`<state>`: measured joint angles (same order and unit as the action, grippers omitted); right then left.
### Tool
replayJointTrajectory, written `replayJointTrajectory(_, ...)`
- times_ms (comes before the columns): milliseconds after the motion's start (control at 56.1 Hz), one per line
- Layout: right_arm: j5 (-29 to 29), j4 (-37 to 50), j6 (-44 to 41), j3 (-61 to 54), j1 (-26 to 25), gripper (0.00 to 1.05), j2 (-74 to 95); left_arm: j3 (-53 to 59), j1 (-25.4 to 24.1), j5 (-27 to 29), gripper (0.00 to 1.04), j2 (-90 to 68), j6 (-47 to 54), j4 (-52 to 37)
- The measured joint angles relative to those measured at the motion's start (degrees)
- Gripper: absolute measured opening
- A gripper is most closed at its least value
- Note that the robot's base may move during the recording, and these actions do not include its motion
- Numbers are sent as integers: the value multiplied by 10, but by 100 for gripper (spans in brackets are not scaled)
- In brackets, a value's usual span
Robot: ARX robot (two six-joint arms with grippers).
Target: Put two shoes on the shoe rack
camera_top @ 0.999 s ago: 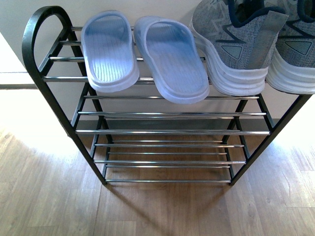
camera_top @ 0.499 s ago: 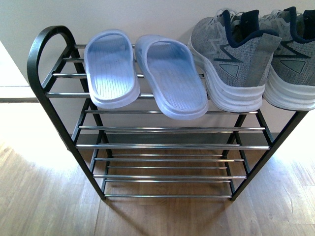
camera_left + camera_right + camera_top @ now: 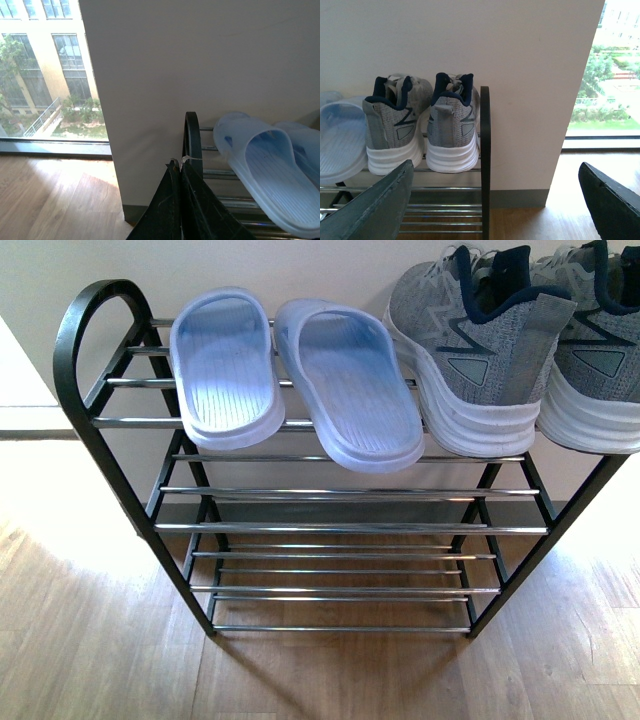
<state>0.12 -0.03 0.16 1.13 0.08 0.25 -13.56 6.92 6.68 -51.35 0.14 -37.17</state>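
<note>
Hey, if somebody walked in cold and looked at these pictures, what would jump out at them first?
Probably the pale blue slide sandals lying side by side at the left of the shoe rack's top shelf, heels overhanging the front rod. Right beside them stand the grey knit sneakers, heels toward the camera, filling the right end. The shelves below hold nothing, and the rack stands on a wooden floor against a pale wall.

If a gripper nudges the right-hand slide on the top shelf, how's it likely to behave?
The right slide probably slips easily: smooth moulded sole on smooth silver rods. Its near end overhangs the front rod, so a forward nudge may tip it off the rack. It looks thin, one-piece and likely light, flexing somewhat if pinched. It lies against the left slide, which may shift too.
</note>
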Motion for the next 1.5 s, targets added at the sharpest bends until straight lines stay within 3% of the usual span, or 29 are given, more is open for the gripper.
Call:
replayJointTrajectory(161, 0, 0, 0, 0, 0, 96, 0, 46, -20, -21, 1, 60, 0, 10)
replayJointTrajectory(214, 0, 0, 0, 0, 0, 96, 0, 57, -47, -59, 1, 78, 0, 18)
replayJointTrajectory(339, 0, 0, 0, 0, 0, 96, 0, 73, -67, -63, 1, 111, 0, 35)
replayJointTrajectory(785, 0, 0, 0, 0, 0, 96, 0, 128, -67, -67, 1, 239, 0, 101)
replayJointTrajectory(1498, 0, 0, 0, 0, 0, 96, 0, 128, -67, -67, 1, 411, 0, 268)
